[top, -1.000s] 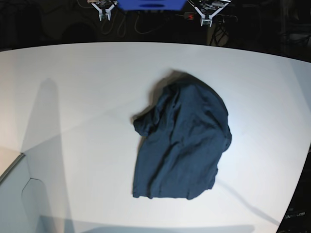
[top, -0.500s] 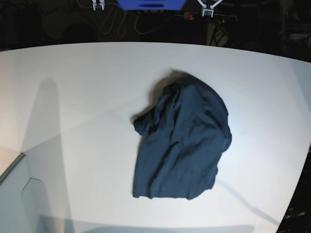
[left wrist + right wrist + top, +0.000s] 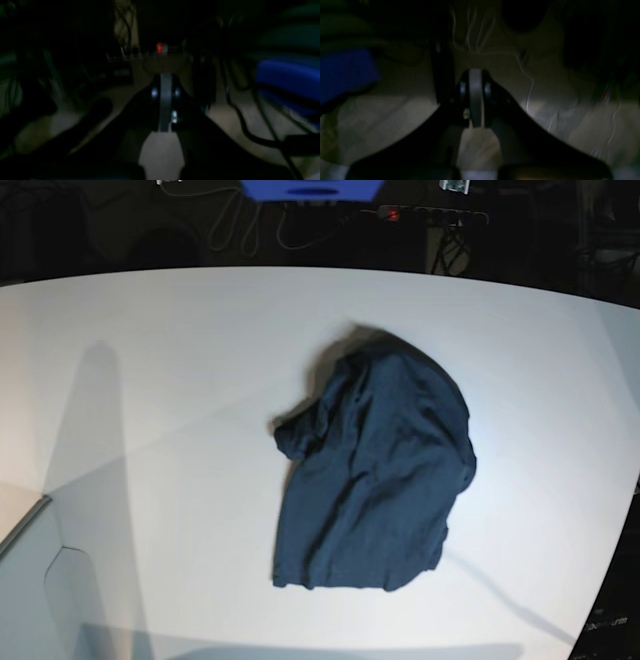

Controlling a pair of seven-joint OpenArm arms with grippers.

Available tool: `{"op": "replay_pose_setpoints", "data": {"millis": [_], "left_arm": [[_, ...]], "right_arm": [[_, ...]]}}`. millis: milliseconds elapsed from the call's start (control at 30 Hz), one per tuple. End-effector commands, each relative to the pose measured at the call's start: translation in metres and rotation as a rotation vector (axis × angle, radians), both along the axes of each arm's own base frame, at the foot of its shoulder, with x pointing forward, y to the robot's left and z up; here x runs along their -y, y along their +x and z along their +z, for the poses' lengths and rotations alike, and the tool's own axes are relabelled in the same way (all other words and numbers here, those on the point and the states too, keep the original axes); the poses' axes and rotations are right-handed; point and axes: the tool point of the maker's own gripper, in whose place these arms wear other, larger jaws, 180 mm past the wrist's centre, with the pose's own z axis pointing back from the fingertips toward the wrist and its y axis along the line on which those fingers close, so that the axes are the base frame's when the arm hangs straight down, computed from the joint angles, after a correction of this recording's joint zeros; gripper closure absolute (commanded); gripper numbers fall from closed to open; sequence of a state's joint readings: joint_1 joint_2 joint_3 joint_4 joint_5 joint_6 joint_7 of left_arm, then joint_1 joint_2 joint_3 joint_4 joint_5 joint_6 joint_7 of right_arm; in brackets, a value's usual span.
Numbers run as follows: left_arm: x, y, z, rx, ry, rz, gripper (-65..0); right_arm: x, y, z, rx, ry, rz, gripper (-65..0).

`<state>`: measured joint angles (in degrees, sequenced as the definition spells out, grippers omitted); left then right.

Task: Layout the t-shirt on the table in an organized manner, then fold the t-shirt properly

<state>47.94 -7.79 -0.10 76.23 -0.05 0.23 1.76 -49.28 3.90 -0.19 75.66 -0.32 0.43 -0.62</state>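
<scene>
Across the middle of the table (image 3: 150,380), slightly right of centre, the t-shirt (image 3: 375,480) lay in a rumpled heap, doubled over itself with one fold poking out to the left, so spreading it flat was the step in hand. Doing that well would probably mean taking two well-separated edges, such as the near hem corners, and drawing them apart rather than pinching the middle. Farther off, beyond the far table edge, the left gripper (image 3: 165,110) and right gripper (image 3: 475,100) had their jaws together, holding nothing.
</scene>
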Motion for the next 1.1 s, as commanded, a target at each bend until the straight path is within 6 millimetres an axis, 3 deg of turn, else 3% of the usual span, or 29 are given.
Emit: {"op": "replay_pose_setpoints", "data": {"millis": [0, 100, 267, 467, 533, 600, 767, 867, 933, 1067], "left_arm": [[0.000, 0.008, 0.016, 0.053, -0.006, -0.022, 0.0], [0.004, 0.039, 0.054, 0.172, -0.021, -0.056, 0.0], [0.013, 0.087, 0.107, 0.347, -0.044, -0.094, 0.0], [0.022, 0.123, 0.145, 0.485, -0.065, -0.096, 0.0], [0.023, 0.135, 0.152, 0.521, -0.067, -0.096, -0.7], [0.023, 0.143, 0.156, 0.544, -0.067, -0.097, -5.9], [0.024, 0.158, 0.164, 0.590, -0.068, -0.100, -29.1], [0.024, 0.165, 0.166, 0.607, -0.067, -0.099, -38.4], [0.023, 0.170, 0.166, 0.616, -0.065, -0.100, -42.2], [0.025, 0.187, 0.167, 0.652, -0.064, -0.101, -43.2]], "right_arm": [[0.010, 0.000, 0.013, 0.021, -0.017, 0.026, 0.0], [0.012, 0.028, 0.050, 0.129, -0.023, 0.064, 0.0], [0.030, 0.084, 0.115, 0.333, -0.082, 0.071, 0.0], [0.018, 0.152, 0.173, 0.571, -0.076, 0.092, 0.0], [0.011, 0.173, 0.182, 0.634, -0.063, 0.095, 0.0], [-0.003, 0.195, 0.190, 0.699, -0.027, 0.106, 0.0], [-0.043, 0.228, 0.202, 0.787, 0.074, 0.149, 0.0], [-0.077, 0.248, 0.198, 0.738, 0.144, 0.198, -1.1], [-0.098, 0.259, 0.192, 0.673, 0.173, 0.239, -5.0], [-0.139, 0.274, 0.195, 0.618, 0.228, 0.337, -12.6]]}}
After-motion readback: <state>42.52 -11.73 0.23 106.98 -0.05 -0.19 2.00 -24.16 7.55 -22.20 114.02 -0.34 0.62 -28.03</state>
